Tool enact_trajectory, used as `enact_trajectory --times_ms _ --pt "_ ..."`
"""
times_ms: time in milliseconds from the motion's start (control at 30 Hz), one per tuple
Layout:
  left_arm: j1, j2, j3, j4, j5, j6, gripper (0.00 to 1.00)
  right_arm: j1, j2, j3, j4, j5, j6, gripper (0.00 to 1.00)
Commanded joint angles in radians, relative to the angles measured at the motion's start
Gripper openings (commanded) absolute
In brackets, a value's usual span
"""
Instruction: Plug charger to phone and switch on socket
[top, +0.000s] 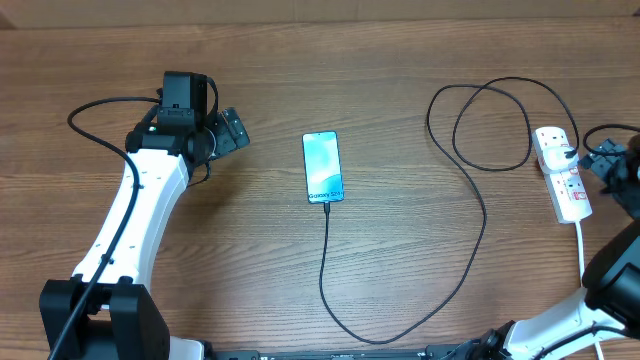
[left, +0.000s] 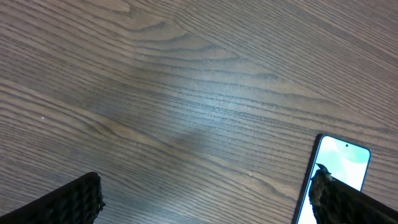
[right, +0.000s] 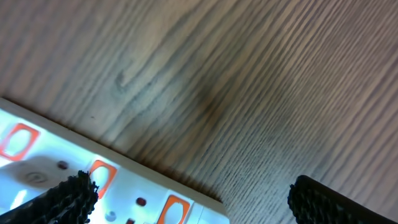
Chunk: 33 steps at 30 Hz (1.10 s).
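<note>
The phone (top: 323, 166) lies flat mid-table with its cyan screen up; its corner also shows in the left wrist view (left: 339, 168). The charger cable (top: 480, 215) runs from the phone's near end, loops toward the front edge, then curls up to the white socket strip (top: 562, 180) at the right, where its white plug sits. The strip's red switches show in the right wrist view (right: 99, 177). My left gripper (top: 228, 130) is open and empty, left of the phone. My right gripper (top: 615, 170) is open and empty, just beside the strip's right edge.
The strip's white cord (top: 582, 250) runs toward the front edge at the right. Both arm bases stand along the front edge. The table is bare brown wood (top: 400, 80) elsewhere.
</note>
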Motion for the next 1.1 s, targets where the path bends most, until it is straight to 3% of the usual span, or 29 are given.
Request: enact_trajectory --times_ms 0,1067 --pt "0.001 -0.008 0.005 0.0 -0.02 0.019 0.99 -0.003 0.043 -0.017 0.011 -0.008 -0.002 1.0" --pt "0.001 -0.008 0.005 0.0 -0.02 0.019 1.0 -0.003 0.09 -0.017 0.047 -0.124 -0.031 1.0"
